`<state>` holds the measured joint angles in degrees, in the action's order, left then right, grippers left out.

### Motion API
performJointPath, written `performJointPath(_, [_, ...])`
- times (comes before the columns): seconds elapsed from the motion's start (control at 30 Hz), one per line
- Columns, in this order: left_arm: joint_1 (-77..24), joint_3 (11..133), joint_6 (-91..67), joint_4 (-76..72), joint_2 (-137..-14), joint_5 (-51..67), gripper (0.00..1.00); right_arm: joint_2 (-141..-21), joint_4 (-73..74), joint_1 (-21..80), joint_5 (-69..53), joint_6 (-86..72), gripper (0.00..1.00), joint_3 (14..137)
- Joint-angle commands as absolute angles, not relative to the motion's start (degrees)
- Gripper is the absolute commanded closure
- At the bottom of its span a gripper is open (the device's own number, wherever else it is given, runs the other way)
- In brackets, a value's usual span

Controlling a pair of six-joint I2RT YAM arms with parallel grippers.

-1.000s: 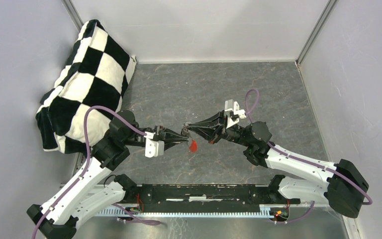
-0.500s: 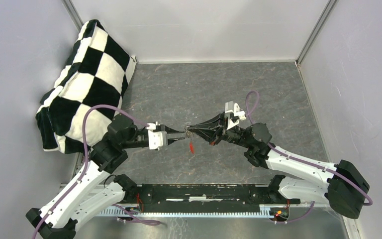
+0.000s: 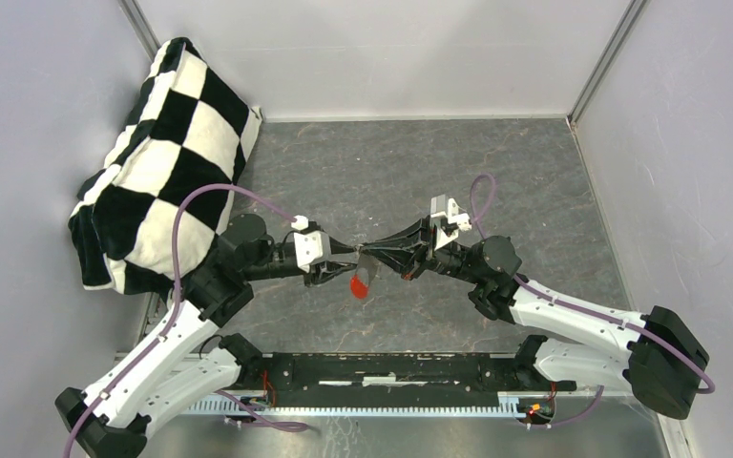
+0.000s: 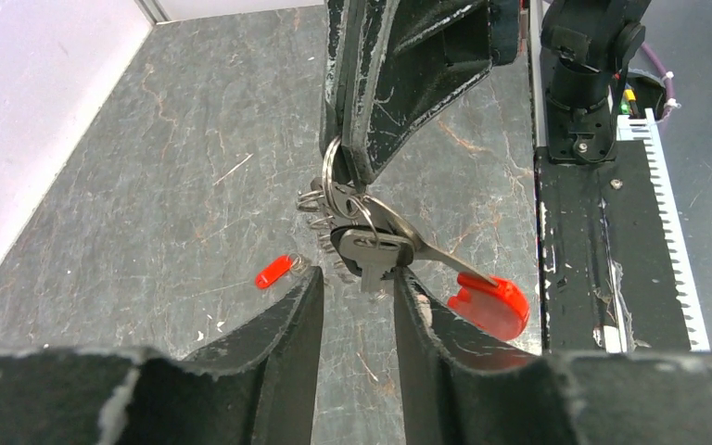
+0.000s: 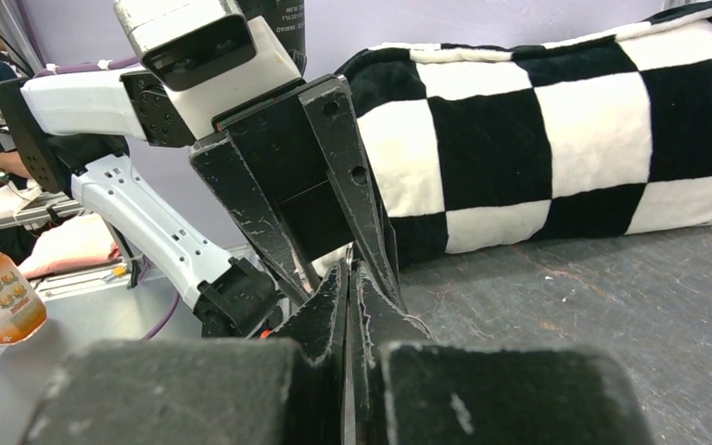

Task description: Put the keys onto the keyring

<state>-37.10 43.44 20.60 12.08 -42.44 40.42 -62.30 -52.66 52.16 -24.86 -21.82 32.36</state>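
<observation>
My right gripper (image 3: 366,252) is shut on a thin metal keyring (image 4: 332,176) and holds it above the table. In the left wrist view its fingers (image 4: 371,102) come down from the top. A black-headed key (image 4: 375,250) and a red-headed key (image 4: 489,306) hang from the ring. The red head also shows in the top view (image 3: 356,286). My left gripper (image 4: 359,278) is open, its tips on either side of the black-headed key's blade, and it meets the right gripper tip to tip (image 3: 347,256). In the right wrist view, the right gripper (image 5: 351,271) is closed with the left fingers (image 5: 352,176) just beyond it.
A small red tag with a tiny ring (image 4: 274,272) lies on the grey stone table (image 3: 401,172) under the grippers. A black-and-white checked pillow (image 3: 167,143) leans in the back left corner. A black rail (image 3: 382,374) runs along the near edge. Walls enclose three sides.
My left wrist has rolled and its tips have come down and drawn in under the right gripper's tip. The hanging red key has swung slightly left. The right arm has stayed almost still.
</observation>
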Motion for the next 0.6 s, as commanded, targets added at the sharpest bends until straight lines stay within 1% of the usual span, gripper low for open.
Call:
performJointPath(0.0, [-37.31,44.63,19.75,9.63,-43.08,41.19,0.62,-62.30,-55.99,52.20,-25.86,-22.37,0.99,33.13])
performJointPath(0.23, [-37.27,45.40,22.88,8.36,-43.51,43.90,0.81,-62.51,-54.14,52.18,-25.97,-21.13,1.00,33.31])
performJointPath(0.43, [-37.27,46.44,24.50,6.88,-43.71,45.60,0.91,-62.52,-52.60,52.19,-25.59,-19.97,1.00,33.31])
performJointPath(0.57, [-37.27,46.93,24.28,6.83,-43.66,47.71,0.96,-62.44,-51.88,52.14,-25.45,-19.41,1.00,33.31])
